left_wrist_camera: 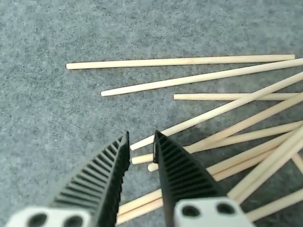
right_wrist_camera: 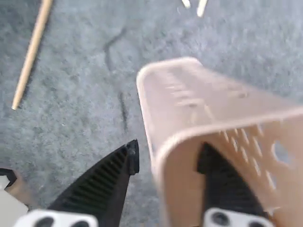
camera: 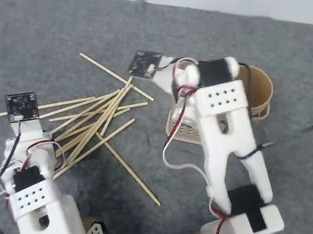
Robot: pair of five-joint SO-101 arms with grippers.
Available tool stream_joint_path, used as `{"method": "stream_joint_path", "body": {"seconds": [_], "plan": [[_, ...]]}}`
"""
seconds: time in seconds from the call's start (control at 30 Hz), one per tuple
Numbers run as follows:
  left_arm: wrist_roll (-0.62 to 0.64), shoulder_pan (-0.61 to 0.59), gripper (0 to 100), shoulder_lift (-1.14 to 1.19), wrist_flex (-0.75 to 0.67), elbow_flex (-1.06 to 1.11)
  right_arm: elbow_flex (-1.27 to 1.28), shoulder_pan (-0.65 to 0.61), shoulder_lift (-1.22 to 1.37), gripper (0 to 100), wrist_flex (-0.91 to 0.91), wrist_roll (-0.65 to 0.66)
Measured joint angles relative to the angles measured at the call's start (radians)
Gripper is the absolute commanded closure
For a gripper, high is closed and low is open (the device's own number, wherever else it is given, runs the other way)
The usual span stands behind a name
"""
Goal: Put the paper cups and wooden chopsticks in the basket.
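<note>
The right arm lay across most of the basket (camera: pixel 182 129) in the high view, so that only one slotted corner of it showed and its contents were hidden. A brown paper cup (camera: pixel 261 90) stood upright just behind the arm, partly covered by it. Whether it sat inside the basket or beside it could not be told. In the right wrist view the basket (right_wrist_camera: pixel 189 94) was blurred and cut off by the picture's edge. The right gripper (right_wrist_camera: pixel 170 146) was spread astride its wall, one finger (right_wrist_camera: pixel 113 182) outside with a sliver of carpet between it and the wall, the other (right_wrist_camera: pixel 218 179) down inside the basket.

The wooden chopsticks (camera: pixel 96 122) lay loose in a crossed heap on the grey carpet (camera: pixel 268 45), between the two arms and outside the basket, with a few strays beside them. One stray stick (right_wrist_camera: pixel 31 52) lay near the basket.

The left gripper (left_wrist_camera: pixel 142 139) hung low over the edge of the heap (left_wrist_camera: pixel 189 61), its jaws slightly parted and holding nothing. Several sticks ran under its fingers and out of sight.
</note>
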Motion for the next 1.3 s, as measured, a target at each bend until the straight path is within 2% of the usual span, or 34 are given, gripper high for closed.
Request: {"method": "stream_joint_path", "body": {"seconds": [0.3, 0.5, 0.6, 0.73, 0.83, 0.9, 1.03, 1.13, 1.3], "plan": [[0.0, 0.002, 92, 0.0, 0.0, 0.0, -0.035, -0.015, -0.282, 75.7, 0.0, -0.011], [0.0, 0.0, 92, 0.0, 0.0, 0.0, -0.035, -0.015, -0.46, 75.7, 0.0, -0.077], [0.0, 0.0, 92, 0.0, 0.0, 0.0, -0.035, -0.075, -0.511, 75.7, 0.0, -0.15], [0.035, 0.0, 92, 0.0, 0.017, -0.026, -0.04, -0.207, -0.514, 75.7, 0.0, -0.311], [0.057, -0.006, 92, 0.0, 0.029, -0.041, -0.041, -0.334, -0.45, 75.7, 0.0, -0.434], [0.063, -0.064, 92, 0.0, 0.029, -0.06, -0.041, -0.388, -0.365, 75.7, 0.0, -0.491], [0.1, -0.158, 92, 0.021, 0.029, -0.107, -0.041, -0.42, -0.169, 75.7, -0.035, -0.528], [0.11, -0.219, 92, 0.133, 0.029, -0.184, -0.04, -0.417, -0.044, 75.7, -0.086, -0.539], [0.117, -0.249, 92, 0.474, 0.029, -0.351, -0.04, -0.42, 0.098, 75.7, -0.147, -0.605]]}}
